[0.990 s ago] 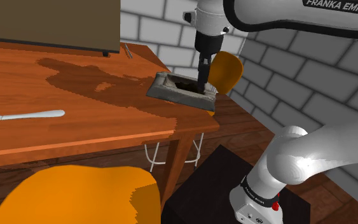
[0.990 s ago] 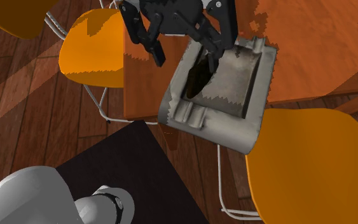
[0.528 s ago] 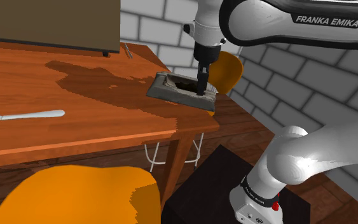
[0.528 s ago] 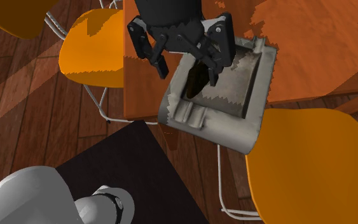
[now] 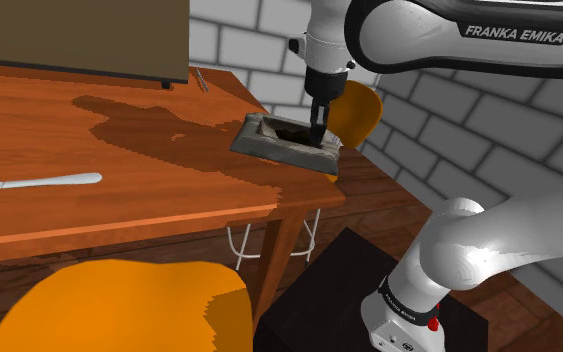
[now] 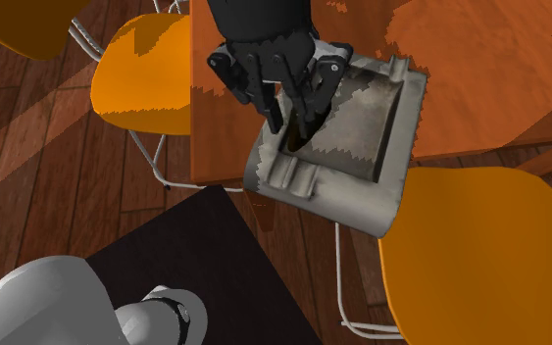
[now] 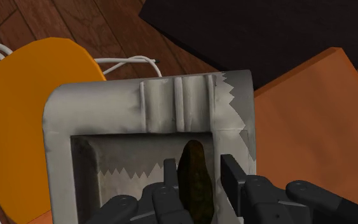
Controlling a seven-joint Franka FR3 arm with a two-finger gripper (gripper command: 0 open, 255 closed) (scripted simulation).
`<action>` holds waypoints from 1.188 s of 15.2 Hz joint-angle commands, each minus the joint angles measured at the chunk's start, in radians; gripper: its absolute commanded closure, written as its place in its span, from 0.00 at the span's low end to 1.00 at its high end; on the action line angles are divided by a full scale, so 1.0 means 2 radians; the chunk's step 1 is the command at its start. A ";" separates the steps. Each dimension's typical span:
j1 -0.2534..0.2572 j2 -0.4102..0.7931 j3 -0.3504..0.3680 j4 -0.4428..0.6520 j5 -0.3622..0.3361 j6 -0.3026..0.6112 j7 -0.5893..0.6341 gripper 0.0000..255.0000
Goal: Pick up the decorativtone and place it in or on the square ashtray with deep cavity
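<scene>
A dark, elongated stone (image 7: 193, 177) lies in the deep cavity of a square grey ashtray (image 7: 107, 108) at the table's corner. In the shoulder view the stone (image 5: 289, 130) is a dark patch inside the ashtray (image 5: 259, 142). My black gripper (image 5: 316, 136) hangs upright just above the cavity. Its fingers (image 7: 233, 177) stand a little apart on either side of the stone, with a gap on one side; it is open and clasps nothing. In the second exterior view the gripper (image 6: 293, 120) covers part of the stone (image 6: 293, 144) in the ashtray (image 6: 367, 118).
The wooden table (image 5: 119, 170) ends right beside the ashtray. Orange chairs (image 6: 470, 255) (image 6: 141, 78) stand around that corner, another (image 5: 119, 305) near the front. A white knife (image 5: 39, 182) lies on the table. The black stand (image 5: 349, 300) and a brick wall (image 5: 489, 120) are close.
The gripper has moved slightly down toward the ashtray and its fingers have drawn much closer together. The stone stays lying in the cavity.
</scene>
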 commanded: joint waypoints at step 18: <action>-0.007 0.015 -0.003 0.077 -0.006 -0.061 -0.015 1.00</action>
